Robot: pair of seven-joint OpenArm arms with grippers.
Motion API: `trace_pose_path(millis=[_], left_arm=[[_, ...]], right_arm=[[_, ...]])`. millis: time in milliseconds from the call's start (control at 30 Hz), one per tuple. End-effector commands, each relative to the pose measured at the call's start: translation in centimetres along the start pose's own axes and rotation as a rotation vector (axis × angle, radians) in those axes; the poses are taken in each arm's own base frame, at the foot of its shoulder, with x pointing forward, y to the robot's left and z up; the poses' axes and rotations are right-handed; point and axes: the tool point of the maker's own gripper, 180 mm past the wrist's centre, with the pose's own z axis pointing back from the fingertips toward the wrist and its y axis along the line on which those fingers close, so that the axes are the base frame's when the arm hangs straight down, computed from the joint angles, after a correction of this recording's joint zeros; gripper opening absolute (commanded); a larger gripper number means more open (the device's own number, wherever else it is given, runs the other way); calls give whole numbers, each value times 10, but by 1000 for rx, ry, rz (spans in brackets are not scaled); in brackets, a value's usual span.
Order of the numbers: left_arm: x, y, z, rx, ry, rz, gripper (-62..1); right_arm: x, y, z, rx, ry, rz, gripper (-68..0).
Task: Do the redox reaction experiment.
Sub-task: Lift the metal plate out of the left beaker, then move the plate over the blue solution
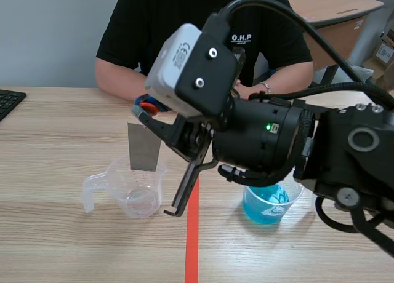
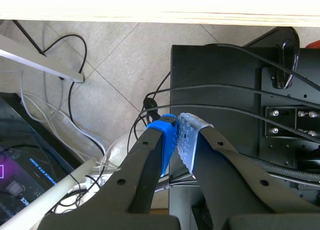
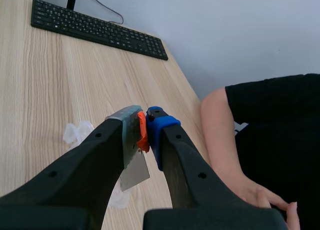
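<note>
My right gripper [image 1: 146, 104] reaches in from the right past the red tape line and is shut on the top of a thin grey metal sheet [image 1: 144, 146]. The sheet hangs upright, its lower edge above and behind a clear plastic measuring cup [image 1: 132, 187] on the table. In the right wrist view the sheet [image 3: 135, 172] hangs between the fingers of the right gripper [image 3: 145, 125], with an orange bit at the grip and the clear cup [image 3: 75, 132] underneath. A cup of blue liquid [image 1: 271, 203] stands under the right arm. My left gripper [image 2: 177, 135] is shut on nothing, off the table over the floor.
A person in a black shirt [image 1: 184, 24] sits across the table, one hand [image 3: 262, 197] resting near the right arm. A black keyboard [image 3: 95, 27] lies at the table's far left edge. Cables and a black frame [image 2: 220, 90] lie below the left gripper.
</note>
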Motion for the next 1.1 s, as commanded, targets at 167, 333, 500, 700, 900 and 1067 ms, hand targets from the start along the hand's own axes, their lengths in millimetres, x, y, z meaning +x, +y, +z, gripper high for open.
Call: trace_pose_path(millis=[167,333,500,700,900,1067], left_arm=[[2,-3,2,-6,-12,6,-564],[2,-3,2,-6,-11,6,-564],[1,-3,3,-6,-10,6,-564],[1,-3,3,-6,-10,5,-564],[1,-3,3,-6,-10,5,-564],[1,-3,3,-6,-10,5,-564]], right_arm=[[32,-25,3,-42,-37,10,-660],[46,-36,8,-53,-27,12,-660],[56,-54,16,-100,1,17,-660],[67,-65,30,-98,22,12,-660],[68,-75,44,-101,48,-15,-660],[59,-88,60,-146,94,-31,-660]])
